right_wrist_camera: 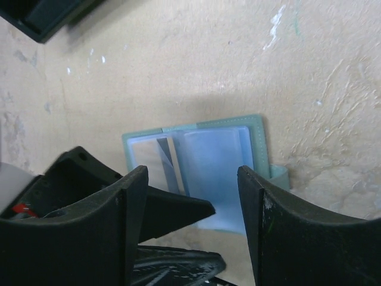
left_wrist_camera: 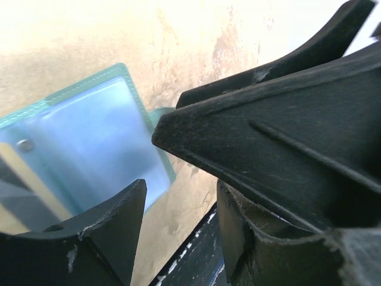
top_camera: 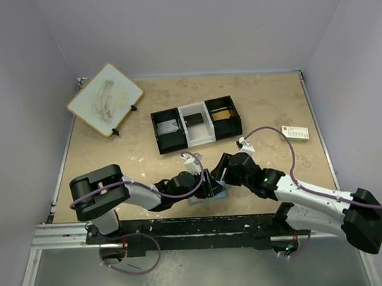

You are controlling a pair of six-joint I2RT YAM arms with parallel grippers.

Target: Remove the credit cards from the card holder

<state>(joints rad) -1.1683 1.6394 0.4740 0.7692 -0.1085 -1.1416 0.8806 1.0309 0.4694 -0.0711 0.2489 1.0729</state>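
The card holder (right_wrist_camera: 214, 158) lies opened flat on the worktop (right_wrist_camera: 178, 65), near the near edge and in the middle. From above it is partly hidden under the grippers. The right tool (right_wrist_camera: 191, 176) hangs over it with jaws wide apart, holding nothing. The left tool (left_wrist_camera: 181, 190) is also spread and grips nothing, with one finger reaching over one pocket panel. A tan strip (right_wrist_camera: 172, 164) shows in that pocket; I cannot tell whether it is a card.

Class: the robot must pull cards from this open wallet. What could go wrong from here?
1. The open left claw and open right claw crowd over the grey-green folding card holder, so they may collide.
2. The holder lies flat on the beige table, ungripped, so a pull may slide or fold it.
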